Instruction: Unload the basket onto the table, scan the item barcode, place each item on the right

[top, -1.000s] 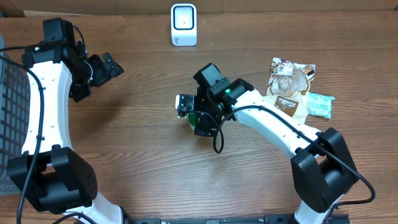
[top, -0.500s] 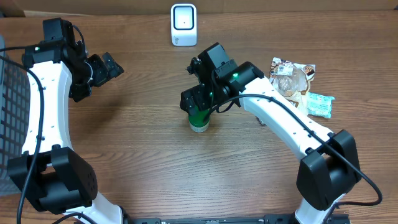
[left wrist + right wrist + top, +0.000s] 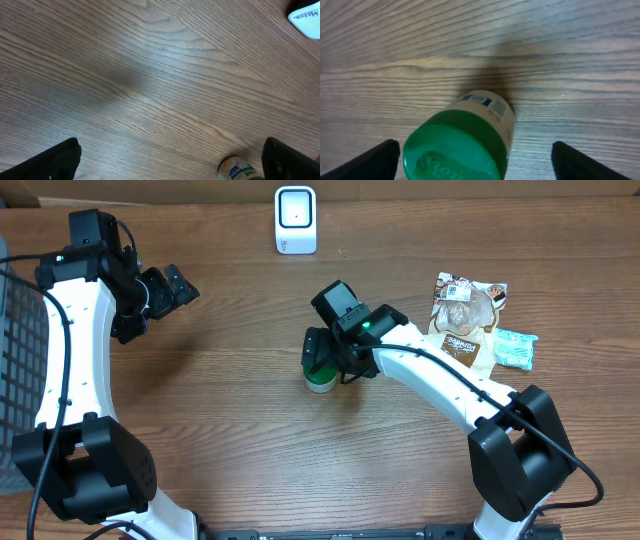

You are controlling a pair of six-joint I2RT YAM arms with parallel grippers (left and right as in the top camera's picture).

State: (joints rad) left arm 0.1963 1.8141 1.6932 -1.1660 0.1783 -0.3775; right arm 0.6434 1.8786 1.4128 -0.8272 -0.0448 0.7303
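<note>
The item, a small jar (image 3: 320, 381) with a green lid (image 3: 454, 150) and a white printed label, stands upright mid-table. My right gripper (image 3: 323, 363) hangs over it from above. In the right wrist view this gripper (image 3: 480, 162) is open, one finger on each side of the lid and table showing between the lid and the right finger. The white barcode scanner (image 3: 295, 220) stands at the table's far edge. My left gripper (image 3: 168, 288) is open above bare wood at the left, holding nothing. Its wrist view catches the jar (image 3: 239, 170) at the bottom edge.
A brown snack packet (image 3: 465, 318) and a teal packet (image 3: 516, 348) lie to the right of the jar. A dark mesh basket (image 3: 14, 360) sits at the left table edge. A corner of the scanner (image 3: 306, 17) shows in the left wrist view.
My right gripper rose and swung back above the jar half a second ago, and has come down over it again. The jar and the left arm have not moved.
</note>
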